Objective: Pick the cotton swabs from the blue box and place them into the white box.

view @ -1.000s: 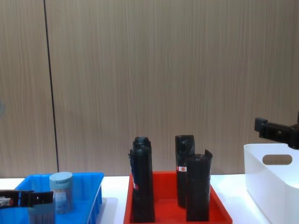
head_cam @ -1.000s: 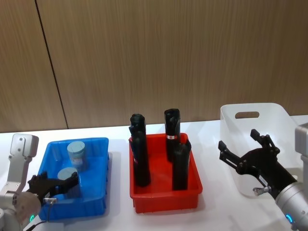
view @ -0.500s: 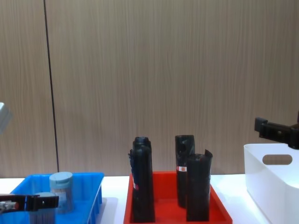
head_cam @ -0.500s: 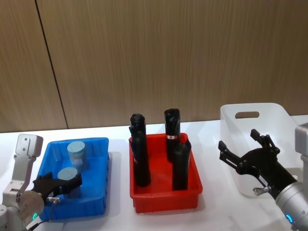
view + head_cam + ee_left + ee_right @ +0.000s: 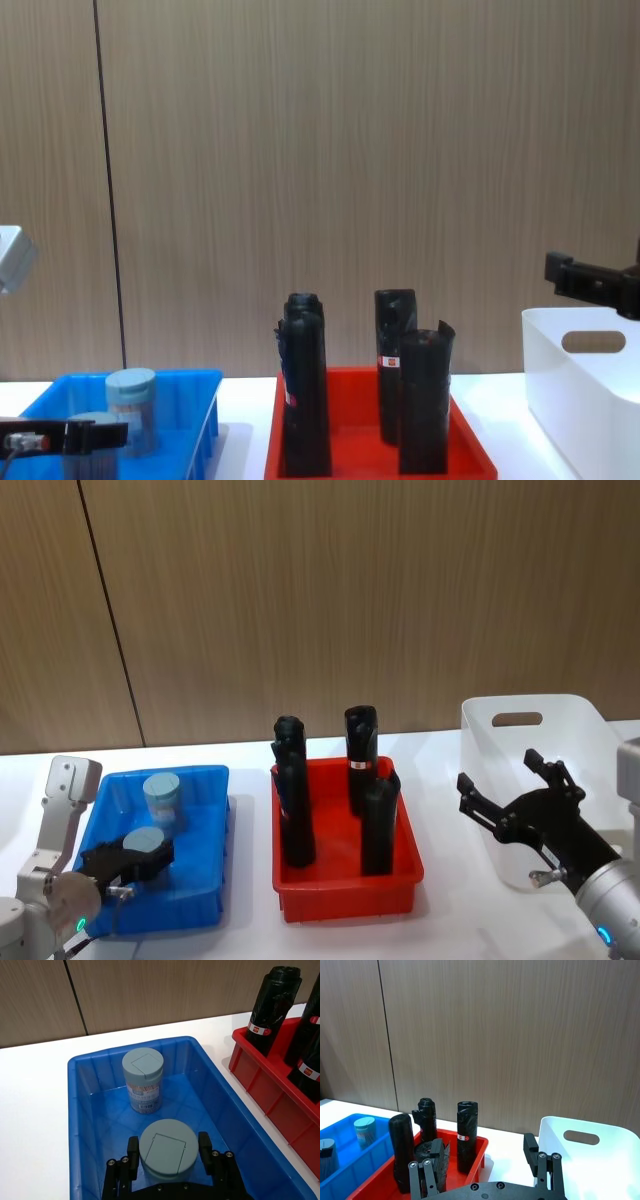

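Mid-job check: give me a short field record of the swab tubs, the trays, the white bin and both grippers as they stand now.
near tub: clear plastic cotton-swab cylinder, grey-blue lid, upright in the bright blue plastic tray
far tub: same kind, upright nearer the tray's back wall, apart from the near one
left gripper: around the near tub
right gripper: open, in the air by the white plastic bin
bin contents: no tub seen inside
red plastic tray: between blue tray and bin, black rolls standing in it

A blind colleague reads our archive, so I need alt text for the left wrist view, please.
The left hand straddles a lidded tub of cotton swabs inside the blue box. A second tub stands upright beyond it, and a red tray of black rolls sits alongside.
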